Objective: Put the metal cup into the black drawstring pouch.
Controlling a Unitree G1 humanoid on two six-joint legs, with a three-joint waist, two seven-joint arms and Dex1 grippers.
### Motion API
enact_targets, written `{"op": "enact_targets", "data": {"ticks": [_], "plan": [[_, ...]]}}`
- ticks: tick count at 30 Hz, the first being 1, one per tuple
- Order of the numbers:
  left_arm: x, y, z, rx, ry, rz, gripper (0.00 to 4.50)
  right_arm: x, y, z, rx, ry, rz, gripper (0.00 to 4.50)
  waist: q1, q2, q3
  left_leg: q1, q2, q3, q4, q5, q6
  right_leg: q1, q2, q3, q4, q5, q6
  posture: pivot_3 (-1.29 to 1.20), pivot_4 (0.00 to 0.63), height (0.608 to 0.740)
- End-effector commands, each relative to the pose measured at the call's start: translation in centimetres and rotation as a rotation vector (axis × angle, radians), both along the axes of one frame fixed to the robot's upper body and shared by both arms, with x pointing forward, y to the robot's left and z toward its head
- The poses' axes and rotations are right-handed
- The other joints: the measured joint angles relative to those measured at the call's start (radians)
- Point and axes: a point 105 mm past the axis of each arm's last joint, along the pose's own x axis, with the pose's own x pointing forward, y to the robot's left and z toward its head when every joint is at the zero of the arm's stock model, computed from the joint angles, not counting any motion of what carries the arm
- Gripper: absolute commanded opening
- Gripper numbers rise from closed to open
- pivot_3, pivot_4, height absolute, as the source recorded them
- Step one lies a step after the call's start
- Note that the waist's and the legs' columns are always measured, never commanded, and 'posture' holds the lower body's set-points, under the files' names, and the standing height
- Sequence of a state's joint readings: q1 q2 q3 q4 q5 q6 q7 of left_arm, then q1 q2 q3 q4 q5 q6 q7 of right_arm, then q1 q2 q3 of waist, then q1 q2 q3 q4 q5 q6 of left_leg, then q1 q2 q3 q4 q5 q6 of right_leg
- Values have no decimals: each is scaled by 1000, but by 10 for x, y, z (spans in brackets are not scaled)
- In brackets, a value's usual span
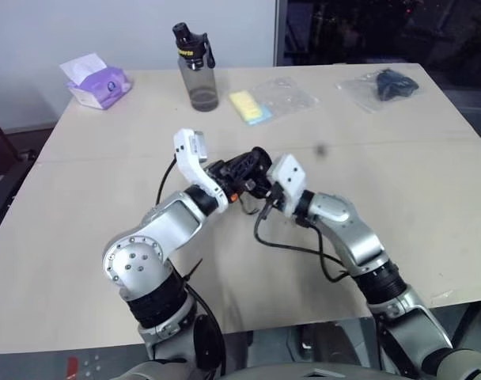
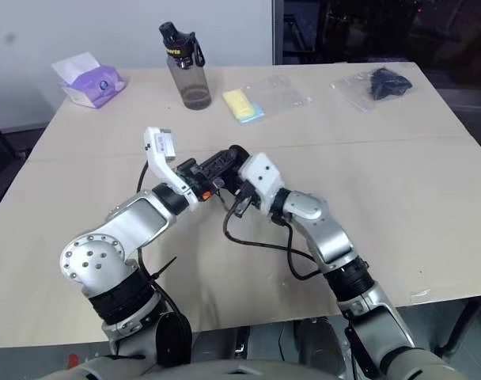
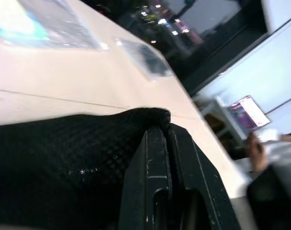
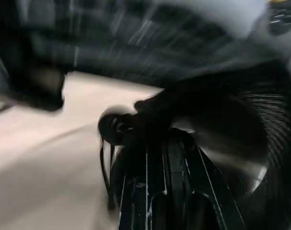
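The black drawstring pouch (image 1: 247,165) hangs bunched above the middle of the table, held between both grippers. My left gripper (image 1: 229,179) comes in from the left and is shut on the pouch's woven fabric (image 3: 64,158). My right gripper (image 1: 260,188) meets it from the right. It is shut on the pouch's edge (image 4: 222,115), with thin cords dangling beside its fingers (image 4: 179,182). The two grippers nearly touch. The metal cup is hidden. A pale shiny curve (image 4: 253,175) shows under the fabric in the right wrist view, and I cannot tell what it is.
At the table's far side stand a grey bottle with a black cap (image 1: 197,67), a purple tissue pack (image 1: 96,81), a clear bag with a yellow item (image 1: 252,105) and a clear plastic bag with a dark item (image 1: 387,85). Bare tabletop (image 1: 399,182) lies around the grippers.
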State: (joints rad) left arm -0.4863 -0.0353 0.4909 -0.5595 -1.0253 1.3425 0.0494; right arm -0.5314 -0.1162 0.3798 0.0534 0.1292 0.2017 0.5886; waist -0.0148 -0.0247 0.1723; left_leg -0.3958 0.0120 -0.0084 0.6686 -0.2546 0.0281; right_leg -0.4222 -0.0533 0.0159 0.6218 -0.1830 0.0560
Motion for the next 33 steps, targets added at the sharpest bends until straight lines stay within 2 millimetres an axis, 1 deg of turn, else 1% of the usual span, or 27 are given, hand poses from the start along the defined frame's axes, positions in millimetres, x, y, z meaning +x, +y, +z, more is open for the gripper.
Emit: {"op": "enact_targets", "data": {"ticks": [1, 3, 4, 5, 7, 8, 10, 12, 14, 16, 18, 19, 21, 25, 26, 28, 31, 33], "plan": [[-12, -2, 12, 4, -63, -38, 64, -3, 10, 1, -108, -152, 75, 0, -1, 0, 0, 0, 0, 0, 0, 0, 0, 0, 0, 0, 0, 0, 0, 0, 150, 740], [-11, -1, 10, 10, -54, -31, 64, -1, 12, -1, -123, -151, 81, 0, -1, 0, 0, 0, 0, 0, 0, 0, 0, 0, 0, 1, 0, 0, 0, 0, 150, 740], [-8, 4, 7, 19, -40, 0, 64, 1, 10, 2, -106, -134, 72, 0, -1, 0, 0, 0, 0, 0, 0, 0, -1, 0, 0, 0, 0, 0, 0, 0, 150, 740], [-5, 7, 5, 26, -30, 23, 0, 2, 8, 5, -92, -122, 67, 594, 0, -1, 0, 0, 0, 0, 0, 1, -1, 0, 0, 0, 0, 0, 0, 0, 150, 740], [1, 14, 0, 46, -3, 70, 0, 3, 3, 13, -62, -132, 59, 1301, 1, -1, 0, 0, 0, -1, 0, 1, -2, 0, 0, 0, 0, 0, -1, 0, 150, 740], [4, 18, -4, 63, 11, 95, 0, 1, -1, 19, -41, -150, 54, 1777, 1, -1, 0, 0, 0, -1, 0, 2, -3, 0, 0, 0, 0, 0, -1, 0, 150, 740], [8, 23, -10, 74, 40, 125, 0, -6, -15, 33, -5, -187, 59, 2714, 4, -1, 0, 0, -1, -1, 0, 2, -3, 0, 0, 0, 0, 0, -1, 0, 150, 740], [10, 25, -13, 75, 53, 135, 0, -12, -23, 40, -1, -211, 70, 3514, 4, -1, 0, -1, -1, -1, 0, 2, -3, 0, -1, 0, 0, 0, -1, 0, 150, 740], [12, 27, -16, 75, 68, 143, 0, -20, -37, 51, -4, -231, 76, 3514, 4, -1, 1, -1, -1, -1, 0, 2, -3, 0, -1, 0, -1, 0, -1, 0, 150, 740], [14, 29, -17, 74, 75, 150, 0, -24, -49, 63, 46, -201, 55, 3514, 4, -1, 1, -1, -1, -1, 0, 2, -3, 0, -1, 0, -1, 0, -1, 0, 150, 740], [19, 30, -12, 15, 80, 164, 0, -30, -63, 75, 169, -96, 46, 3514, 4, -1, 1, -1, -1, -2, 0, 2, -3, 0, -1, 0, -1, 0, -1, 0, 150, 740], [20, 30, -10, -13, 83, 168, 0, -33, -68, 73, 218, -19, 47, 3514, 5, -1, 1, -1, -1, -2, 0, 2, -3, 0, -1, -1, -1, 0, -1, 0, 150, 740], [22, 29, -5, -62, 86, 168, 0, -40, -72, 58, 211, 92, 68, 3514, 5, -1, 0, -1, -1, -3, 0, 2, -3, 0, -1, -1, -1, 0, -1, 0, 150, 740], [25, 27, 2, -99, 97, 161, 0, -44, -69, 6, 33, 251, 34, 3514, 2, -1, 1, -1, -1, -2, 0, 2, -3, 0, -1, -1, -1, 0, -1, 0, 150, 740], [25, 27, 4, -111, 99, 161, 0, -46, -66, -2, 14, 281, 36, 3514, 0, -1, 1, -1, -1, -1, 0, 2, -3, 0, -1, 0, -1, 0, -1, 0, 150, 740], [27, 26, 5, -138, 111, 164, 0, -44, -54, -11, 24, 321, 31, 3514, -1, -1, 1, 0, -1, -1, 0, 2, -3, 0, 0, 0, -1, 0, -1, 0, 150, 740], [27, 23, 4, -128, 121, 152, 0, -34, -35, -24, 16, 339, 6, 3514, -1, -1, 1, 0, -1, -1, 0, 2, -3, 0, 0, 0, -1, 0, -1, 0, 150, 740], [26, 22, 3, -125, 129, 148, 0, -22, -22, -30, 57, 359, -37, 3514, 1, -1, 1, 0, -1, -2, 0, 2, -3, 0, 0, 0, -1, 0, -1, 0, 150, 740]]}}
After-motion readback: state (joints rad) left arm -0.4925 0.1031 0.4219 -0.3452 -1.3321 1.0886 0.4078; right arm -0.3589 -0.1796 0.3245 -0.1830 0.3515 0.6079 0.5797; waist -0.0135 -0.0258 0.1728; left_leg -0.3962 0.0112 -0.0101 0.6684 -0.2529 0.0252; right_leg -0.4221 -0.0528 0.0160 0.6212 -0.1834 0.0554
